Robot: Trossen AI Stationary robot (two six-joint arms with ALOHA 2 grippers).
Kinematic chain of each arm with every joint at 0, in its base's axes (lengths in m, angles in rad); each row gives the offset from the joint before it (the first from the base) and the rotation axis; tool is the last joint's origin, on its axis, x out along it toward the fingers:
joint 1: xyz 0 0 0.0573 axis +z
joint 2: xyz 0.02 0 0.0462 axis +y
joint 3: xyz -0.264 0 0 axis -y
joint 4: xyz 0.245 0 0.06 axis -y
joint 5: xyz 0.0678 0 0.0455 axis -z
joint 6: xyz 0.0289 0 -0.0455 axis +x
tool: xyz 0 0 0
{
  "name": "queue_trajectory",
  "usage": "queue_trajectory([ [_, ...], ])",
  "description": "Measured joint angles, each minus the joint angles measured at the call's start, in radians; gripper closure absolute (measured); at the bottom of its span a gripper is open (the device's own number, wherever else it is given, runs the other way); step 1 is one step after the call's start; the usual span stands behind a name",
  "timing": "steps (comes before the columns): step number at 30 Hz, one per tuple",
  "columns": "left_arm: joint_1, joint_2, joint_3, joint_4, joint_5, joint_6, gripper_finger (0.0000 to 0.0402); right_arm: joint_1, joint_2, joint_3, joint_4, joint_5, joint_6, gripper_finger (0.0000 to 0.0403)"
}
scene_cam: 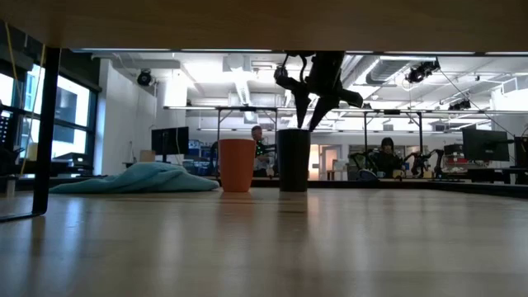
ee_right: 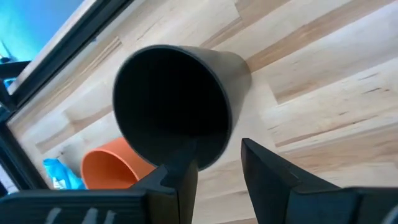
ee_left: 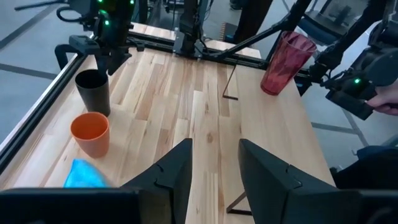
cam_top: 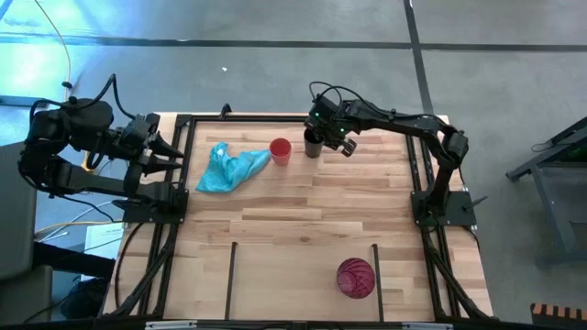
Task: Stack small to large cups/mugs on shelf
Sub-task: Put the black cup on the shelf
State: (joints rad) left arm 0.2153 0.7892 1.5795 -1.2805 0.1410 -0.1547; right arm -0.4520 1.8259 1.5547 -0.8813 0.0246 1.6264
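Right gripper (ee_right: 214, 165) part open, fingers straddling the rim of the black cup (ee_right: 171, 102) beside the orange cup (ee_right: 115, 165), far side; left gripper (ee_left: 214, 171) part open, empty.

We find no readable words, labels, brand names, numbers or signs anywhere in these views. The cups, the cloth and the wooden surface (cam_top: 303, 220) carry no lettering, and the screens in the room behind are too small to read.

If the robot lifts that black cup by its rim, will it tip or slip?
The black cup looks thin-walled and empty, so probably light. Standing upright on the table, tall and narrow, it might tip if nudged. Its smooth wall could slip.
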Motion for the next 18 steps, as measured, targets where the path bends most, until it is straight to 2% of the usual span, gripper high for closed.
queue_trajectory([
  [13,0.000,0.001,0.000,0.003,0.000,-0.005,0.0284,0.001,0.018,0.001,-0.040,0.025,-0.002,0.0289],
  [18,0.000,0.001,0.000,0.002,0.000,-0.010,0.0284,0.006,0.037,0.001,-0.044,-0.003,-0.020,0.0289],
])
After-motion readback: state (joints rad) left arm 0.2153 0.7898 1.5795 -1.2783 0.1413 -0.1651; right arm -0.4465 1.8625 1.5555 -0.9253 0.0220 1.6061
